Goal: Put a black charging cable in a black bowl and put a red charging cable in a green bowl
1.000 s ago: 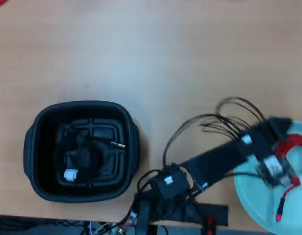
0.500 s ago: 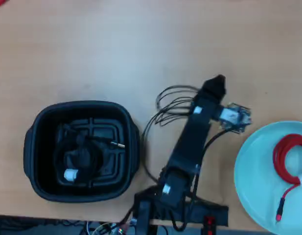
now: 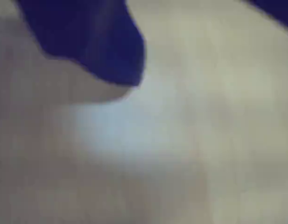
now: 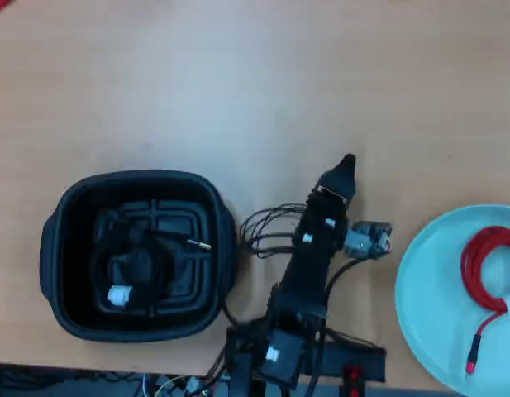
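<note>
Lying coiled inside the black bowl (image 4: 52, 248) is the black charging cable (image 4: 139, 265); the red charging cable (image 4: 486, 265) rests in the green bowl (image 4: 424, 289). Between both, the gripper (image 4: 347, 161) holds nothing; its opening cannot be told.

Hobby or lab workbench setting. Plain wooden tabletop (image 4: 238, 74); small arm base (image 4: 304, 360) mounted at its edge, loose black wires (image 4: 267, 231) exposed.

Coiled black charging cable (image 4: 132, 266) in black bowl (image 4: 60, 217); red charging cable (image 4: 484, 269) in green bowl (image 4: 424, 302).
</note>
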